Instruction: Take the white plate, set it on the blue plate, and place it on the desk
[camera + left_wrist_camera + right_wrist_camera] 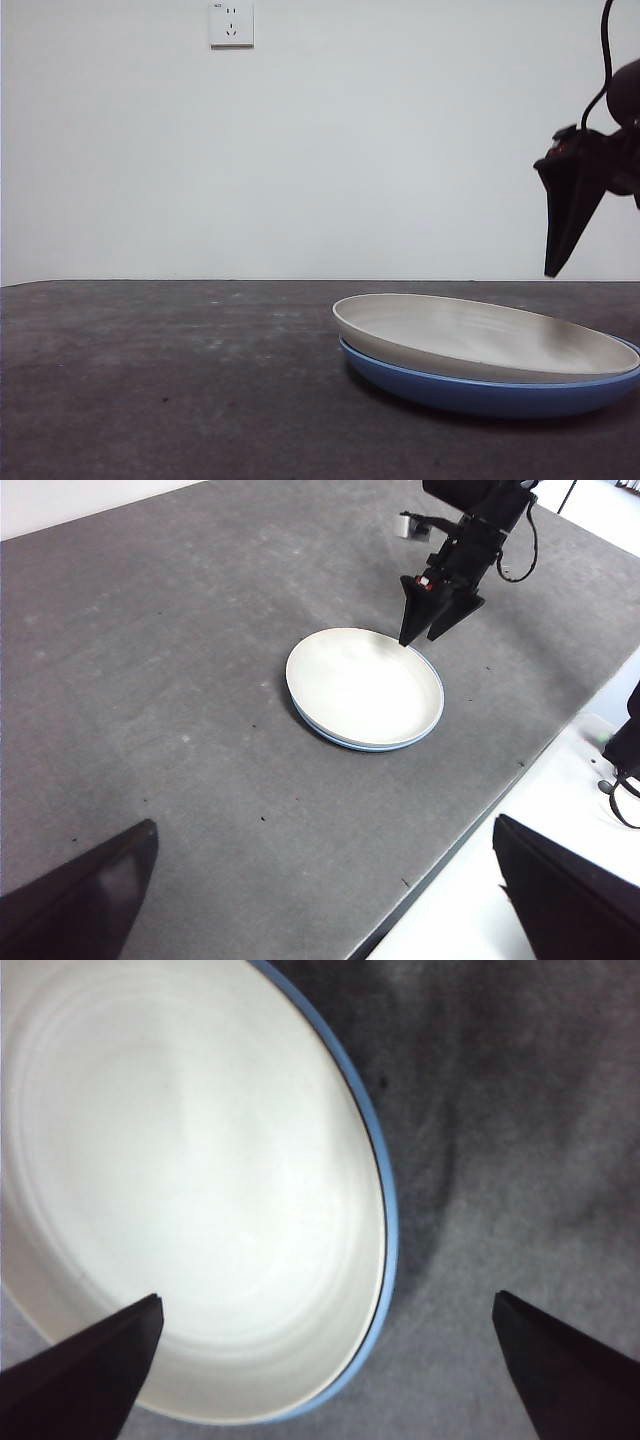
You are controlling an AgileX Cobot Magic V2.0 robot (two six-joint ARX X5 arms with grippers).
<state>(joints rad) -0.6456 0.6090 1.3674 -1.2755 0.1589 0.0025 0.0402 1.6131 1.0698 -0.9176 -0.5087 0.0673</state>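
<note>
The white plate (470, 335) lies nested in the blue plate (480, 393) on the desk (150, 380), right of centre. Only the blue plate's rim (360, 746) shows around the white plate (365, 685). My right gripper (560, 250) hangs open a little above the stack's right edge, touching nothing. Its wrist view looks straight down on the white plate (180, 1180) and the blue rim (388, 1230), with the right gripper (326, 1300) spread over that edge. My left gripper (323, 825) is open, high and far from the plates, holding nothing.
A wall socket (231, 24) sits on the white wall behind the desk. The desk's edge (470, 825) runs near the plates, with a white surface beyond it. A black fixture (628, 742) stands off that edge.
</note>
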